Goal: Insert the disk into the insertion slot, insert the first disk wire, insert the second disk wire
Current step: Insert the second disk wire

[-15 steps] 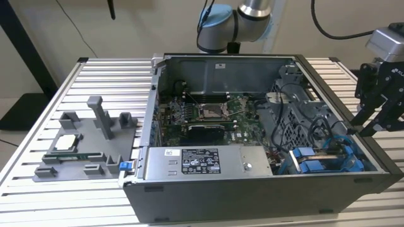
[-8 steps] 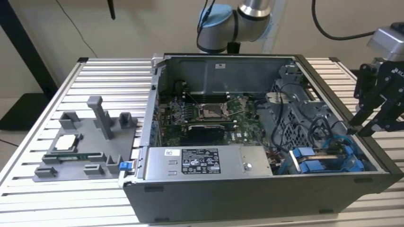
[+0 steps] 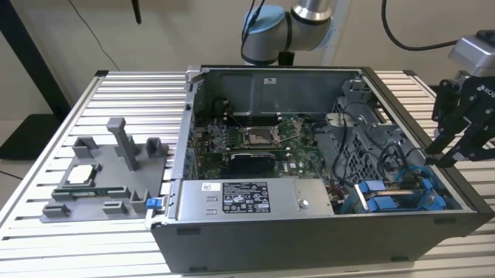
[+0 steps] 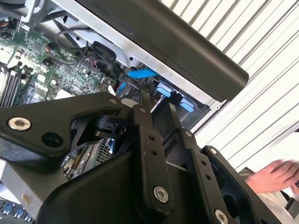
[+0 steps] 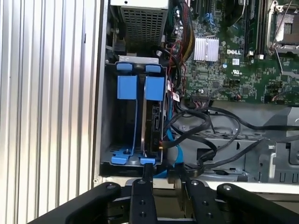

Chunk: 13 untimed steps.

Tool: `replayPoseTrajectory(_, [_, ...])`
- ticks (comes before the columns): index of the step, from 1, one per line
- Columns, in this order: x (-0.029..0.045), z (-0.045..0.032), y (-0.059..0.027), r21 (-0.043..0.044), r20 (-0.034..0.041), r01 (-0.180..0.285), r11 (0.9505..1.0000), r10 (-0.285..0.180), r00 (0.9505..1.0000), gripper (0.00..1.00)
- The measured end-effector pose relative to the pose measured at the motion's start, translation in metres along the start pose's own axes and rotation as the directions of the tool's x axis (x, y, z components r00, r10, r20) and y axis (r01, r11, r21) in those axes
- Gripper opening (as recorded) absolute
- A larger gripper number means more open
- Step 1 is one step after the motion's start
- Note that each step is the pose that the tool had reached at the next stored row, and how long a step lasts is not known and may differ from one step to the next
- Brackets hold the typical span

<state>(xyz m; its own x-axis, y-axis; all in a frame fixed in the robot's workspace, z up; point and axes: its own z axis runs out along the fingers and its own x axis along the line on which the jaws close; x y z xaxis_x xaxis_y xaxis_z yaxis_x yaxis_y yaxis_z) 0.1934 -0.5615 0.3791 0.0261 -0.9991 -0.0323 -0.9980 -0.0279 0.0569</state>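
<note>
The disk (image 5: 153,122) stands on edge in the slot (image 5: 108,140), and a blue wire (image 5: 174,151) curls just beside it. The gripper (image 5: 161,175) hangs at the rim of the case (image 3: 309,243) by that slot, its fingers only a narrow gap apart.

The computer case (image 3: 309,243) sits on the desk (image 3: 46,249), with a parts tray (image 3: 101,179) lying beside it on the exterior view's left. Inside the case, the power-supply box (image 3: 247,200) runs along the near wall, and the motherboard (image 3: 255,139) lies behind it. The insertion slot (image 3: 395,197) takes the near corner on the exterior view's right. And there's the end effector (image 3: 443,155), just outside the case wall, beside that slot.
</note>
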Motion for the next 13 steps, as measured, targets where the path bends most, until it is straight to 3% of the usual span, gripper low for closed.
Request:
replayPoseTrajectory(7, [0.0,0.0039,-0.0035,-0.0184,0.0041,0.0,0.9998,0.0,1.0,1.0])
replayPoseTrajectory(13, [0.0,0.005,-0.0041,-0.0188,0.0191,0.001,0.9998,0.0,0.9998,1.0])
